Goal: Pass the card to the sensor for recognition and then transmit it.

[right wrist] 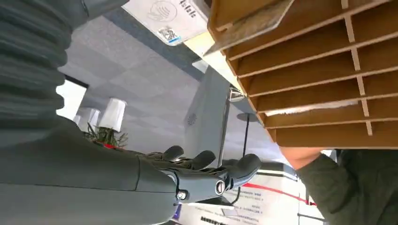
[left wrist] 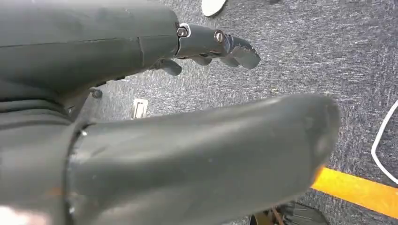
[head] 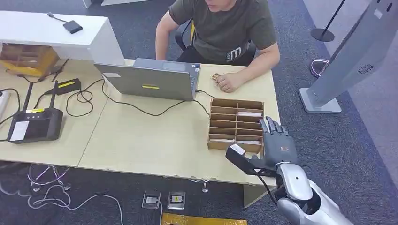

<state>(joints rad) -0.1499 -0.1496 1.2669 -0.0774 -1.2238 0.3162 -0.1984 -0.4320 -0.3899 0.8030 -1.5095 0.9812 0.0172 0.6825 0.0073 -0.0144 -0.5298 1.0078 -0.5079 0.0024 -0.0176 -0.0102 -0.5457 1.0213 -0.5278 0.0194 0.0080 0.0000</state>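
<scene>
While beside organizer (head: pixel 236 124), right hand (head: pixel 277 143) card-free.

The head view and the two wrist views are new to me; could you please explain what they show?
This is a humanoid robot with two silver arms and many-fingered hands. The head view looks down from its body onto a table with a laptop, a black device with cables and a wooden slotted rack; a person sits opposite. The right hand is beside the rack, fingers straight, with no card at its thumb tip. The right wrist view, from behind that hand, shows the rack close up. The left wrist view shows the left hand over carpet, holding nothing.
</scene>
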